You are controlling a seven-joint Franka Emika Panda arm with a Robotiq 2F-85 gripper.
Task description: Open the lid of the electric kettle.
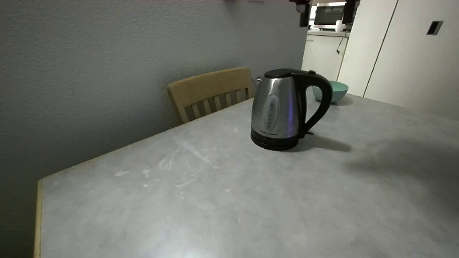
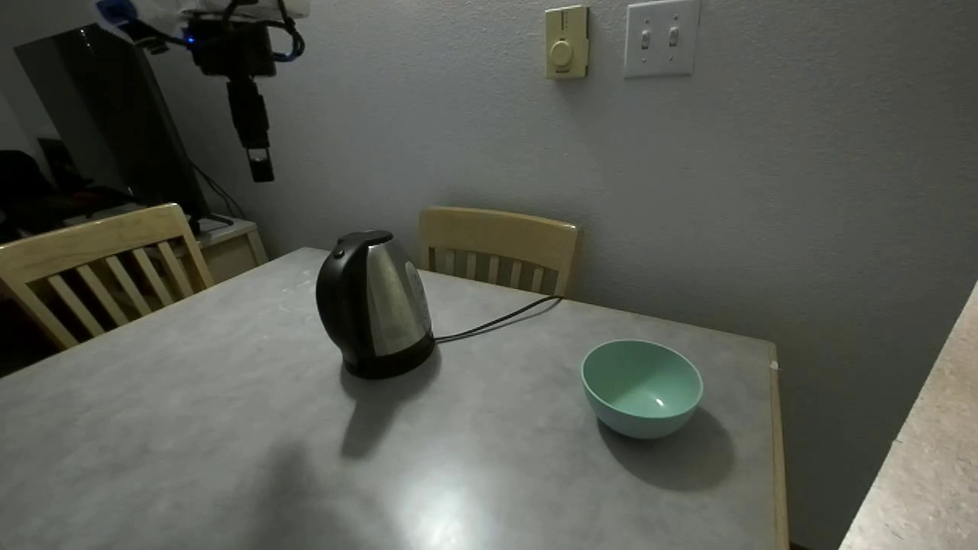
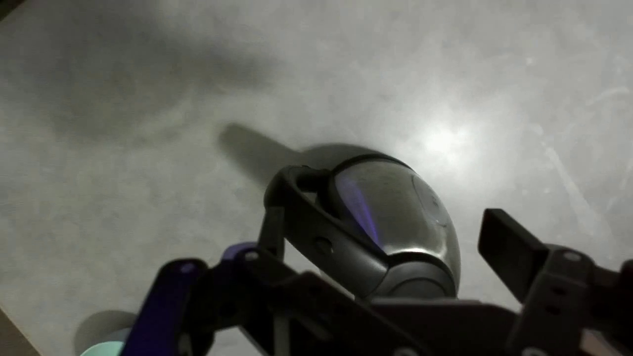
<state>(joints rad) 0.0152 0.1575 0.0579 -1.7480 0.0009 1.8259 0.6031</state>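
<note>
The steel electric kettle (image 1: 283,111) stands upright on the grey table, with its black handle and black base; it also shows in an exterior view (image 2: 396,298) and in the wrist view (image 3: 395,207). Its black lid (image 1: 278,73) lies flat and closed on top. In the wrist view the lid (image 3: 415,284) is partly hidden by the gripper body. My gripper (image 3: 385,235) is open and empty, its fingers wide apart, with the kettle showing between and below them. In both exterior views the gripper (image 1: 326,17) hangs above the kettle, touching nothing; both fingers show in one of them.
A teal bowl (image 2: 642,389) sits on the table beyond the kettle's handle side. A black cord (image 2: 500,321) runs from the kettle's base to the table edge. Wooden chairs (image 2: 497,241) stand at the table's edges, near a grey wall (image 1: 143,53). A microwave (image 1: 330,16) is in the background.
</note>
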